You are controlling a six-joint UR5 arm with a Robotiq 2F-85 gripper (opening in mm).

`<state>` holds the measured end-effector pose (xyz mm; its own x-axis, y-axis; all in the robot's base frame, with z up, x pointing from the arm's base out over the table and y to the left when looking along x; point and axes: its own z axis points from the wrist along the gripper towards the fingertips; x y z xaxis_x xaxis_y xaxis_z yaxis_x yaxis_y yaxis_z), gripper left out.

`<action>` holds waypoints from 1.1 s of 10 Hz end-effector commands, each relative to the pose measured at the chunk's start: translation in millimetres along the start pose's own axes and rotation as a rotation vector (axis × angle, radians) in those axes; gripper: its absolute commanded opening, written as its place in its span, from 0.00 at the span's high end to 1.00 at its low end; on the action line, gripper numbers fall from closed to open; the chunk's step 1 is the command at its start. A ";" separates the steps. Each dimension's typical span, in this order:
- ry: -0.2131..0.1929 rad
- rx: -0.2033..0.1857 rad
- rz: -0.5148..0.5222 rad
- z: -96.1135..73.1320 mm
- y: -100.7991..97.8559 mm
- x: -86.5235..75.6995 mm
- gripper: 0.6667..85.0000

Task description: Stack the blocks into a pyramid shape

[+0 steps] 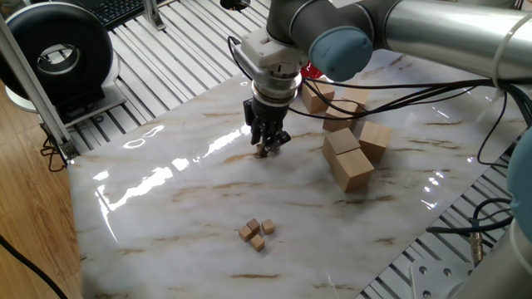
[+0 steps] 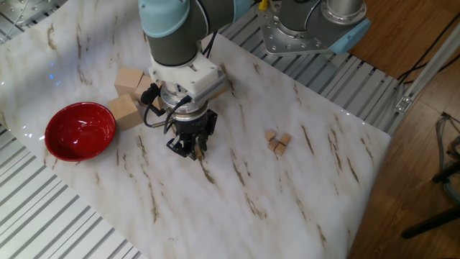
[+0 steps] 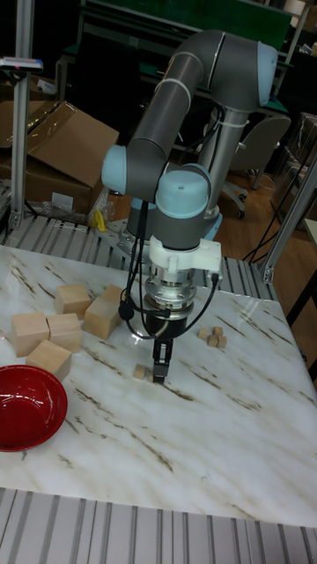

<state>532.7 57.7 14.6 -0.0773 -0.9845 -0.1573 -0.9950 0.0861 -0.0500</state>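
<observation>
Four tiny tan blocks (image 1: 257, 231) lie close together, flat on the marble near the front; they also show as the blocks (image 2: 277, 140) and the blocks (image 3: 211, 335). No pyramid shape stands. A fifth tiny block (image 3: 139, 373) rests on the marble just left of the fingertips in the tall view. My gripper (image 1: 264, 149) points straight down with its tips at the table surface, also seen as the gripper (image 2: 190, 149) and the gripper (image 3: 160, 370). A tan speck shows at its tips, but the dark fingers hide whether they close on the cube.
Several large pale wooden blocks (image 1: 347, 149) sit behind and right of the gripper. A red bowl (image 2: 80, 131) stands at the table's left edge. Ribbed metal borders the marble slab (image 1: 183, 208). Cables hang from the arm above the large blocks.
</observation>
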 end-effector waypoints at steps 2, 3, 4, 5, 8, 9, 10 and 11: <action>-0.025 0.009 0.011 4.0 -0.9 -0.3 0.58; -0.024 0.008 0.018 4.0 -0.5 0.1 0.61; -0.019 0.007 0.030 4.1 -0.1 1.2 0.66; -0.018 0.005 0.038 4.2 0.3 1.6 0.69; -0.006 0.005 0.043 0.3 0.1 4.8 0.73; -0.004 0.005 0.039 0.5 -0.6 3.8 0.73; -0.007 0.005 0.037 1.8 -0.3 1.3 0.73; -0.013 0.004 0.041 3.1 1.3 1.5 0.73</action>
<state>531.0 54.4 10.5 -0.1065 -0.9816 -0.1583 -0.9922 0.1154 -0.0477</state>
